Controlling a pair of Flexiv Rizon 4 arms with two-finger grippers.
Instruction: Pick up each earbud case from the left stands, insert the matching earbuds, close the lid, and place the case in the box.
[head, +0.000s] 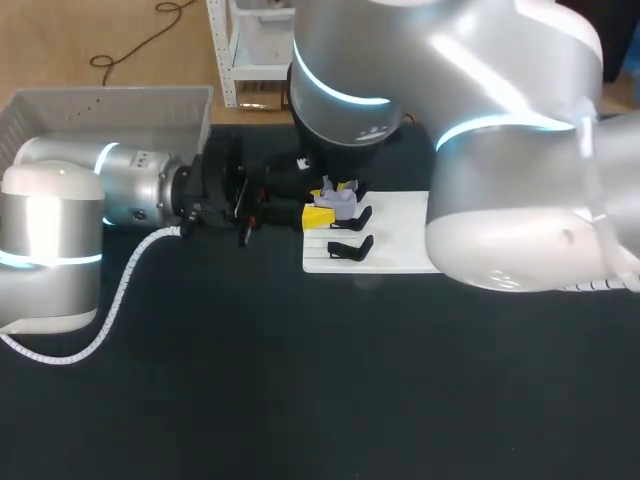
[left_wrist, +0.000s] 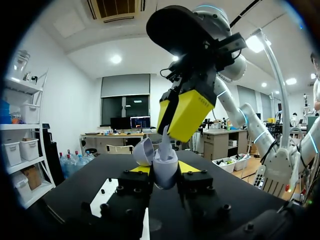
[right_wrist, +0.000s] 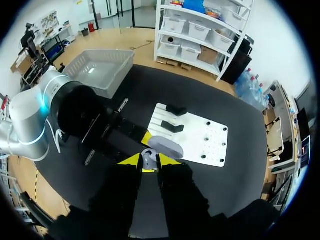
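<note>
A pale lavender earbud case (left_wrist: 165, 172) with its lid (left_wrist: 143, 151) swung open sits between the yellow fingertips of my left gripper (left_wrist: 161, 169), which is shut on it. Straight above it, my right gripper (right_wrist: 149, 161) is shut on a small grey earbud (right_wrist: 148, 158), whose bud end points down into the open case. In the head view the case (head: 342, 204) hangs over the left edge of the white board (head: 395, 250), with the left gripper (head: 316, 214) beside it and the right gripper (head: 338, 188) over it.
Two black stands (head: 352, 218) (head: 350, 250) stay on the white board's left part. A grey box (head: 100, 100) stands at the table's back left. My right arm's bulky links hang over the table's back and right.
</note>
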